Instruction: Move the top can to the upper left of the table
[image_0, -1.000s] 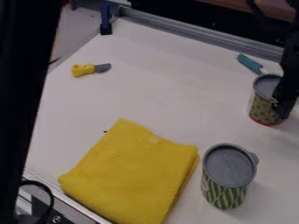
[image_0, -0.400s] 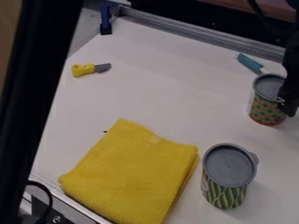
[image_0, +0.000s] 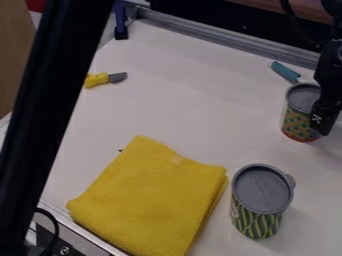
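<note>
Top can (image_0: 294, 119): upright, upper right of tabletop (image_0: 180, 85), grey lid on, contents hidden.
Claw (image_0: 322, 120) partly covers it; grip state cannot be told. Lower can (image_0: 262, 192) also lidded. Black bar (image_0: 50, 110) cuts off toy knife's (image_0: 101, 79) handle end.

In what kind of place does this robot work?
Probably a robot test bench or lab: a white table edged by a metal rail, a black robot arm's gripper at the upper can, and a toy-like yellow-handled knife.
</note>
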